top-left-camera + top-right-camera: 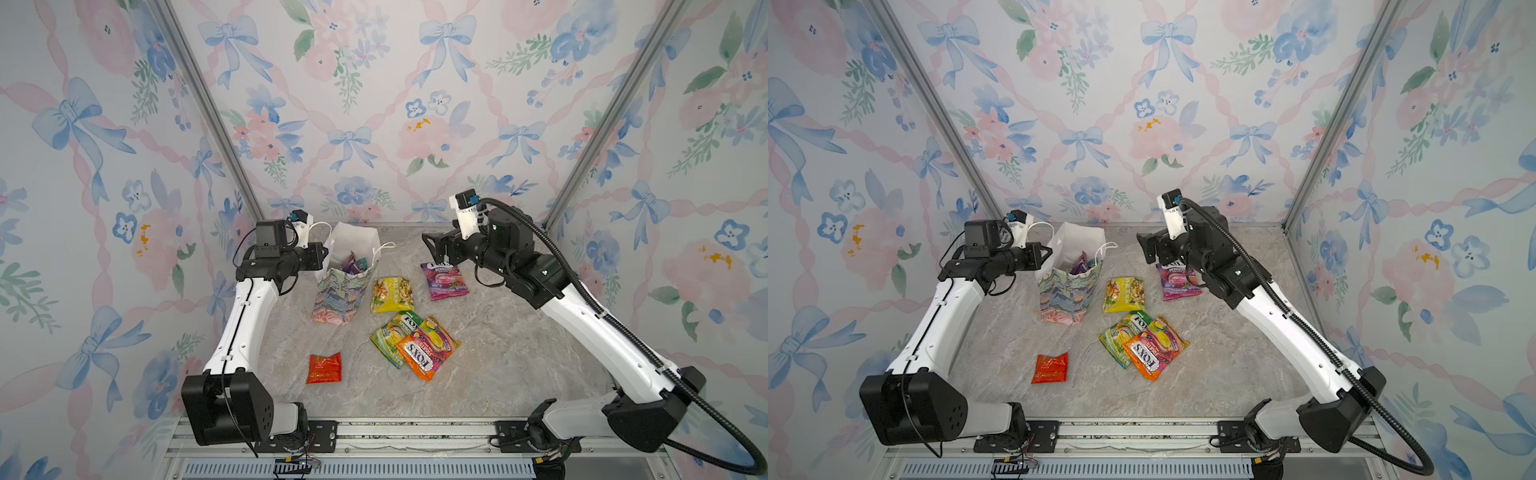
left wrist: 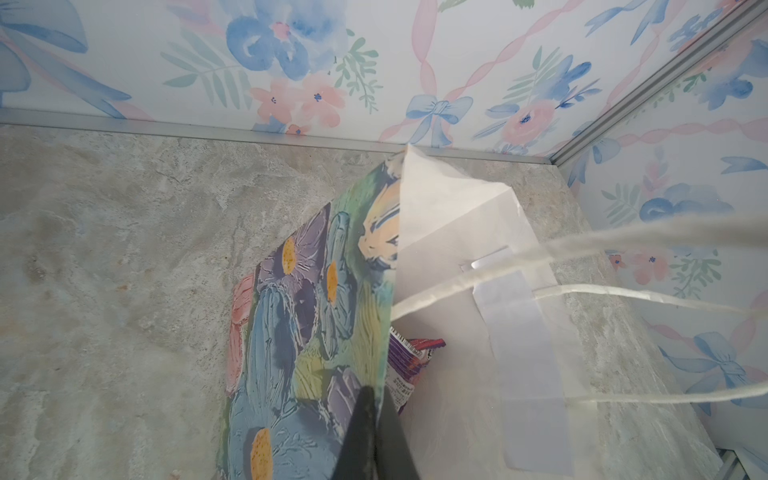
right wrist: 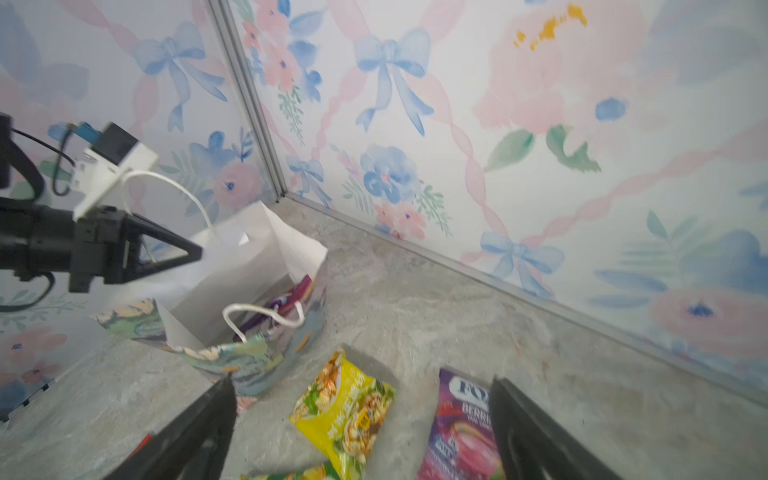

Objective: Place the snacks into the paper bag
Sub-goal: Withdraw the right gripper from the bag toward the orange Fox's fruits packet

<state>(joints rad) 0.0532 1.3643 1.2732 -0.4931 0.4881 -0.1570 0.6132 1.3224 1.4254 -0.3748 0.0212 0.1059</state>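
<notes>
The flower-print paper bag [image 1: 338, 297] [image 1: 1067, 299] stands at the back left with its mouth open, and several snacks [image 1: 353, 266] lie inside. My left gripper [image 1: 322, 253] [image 2: 376, 395] is shut on the bag's printed rim [image 2: 386, 332]. My right gripper [image 1: 436, 245] [image 3: 362, 384] hangs open and empty above the table, to the right of the bag. Below it lie a yellow packet [image 1: 392, 294] [image 3: 345, 411] and a purple berry packet [image 1: 444, 280] [image 3: 461, 432]. Nearer the front an orange packet [image 1: 428, 347] overlaps a green one [image 1: 388, 338]. A small red-orange packet [image 1: 324, 368] lies apart.
Flower-papered walls close in the marble table [image 1: 519, 353] at the back and both sides. A metal rail [image 1: 415, 432] runs along the front edge. The bag's white cord handles [image 2: 623, 299] stick out from its mouth.
</notes>
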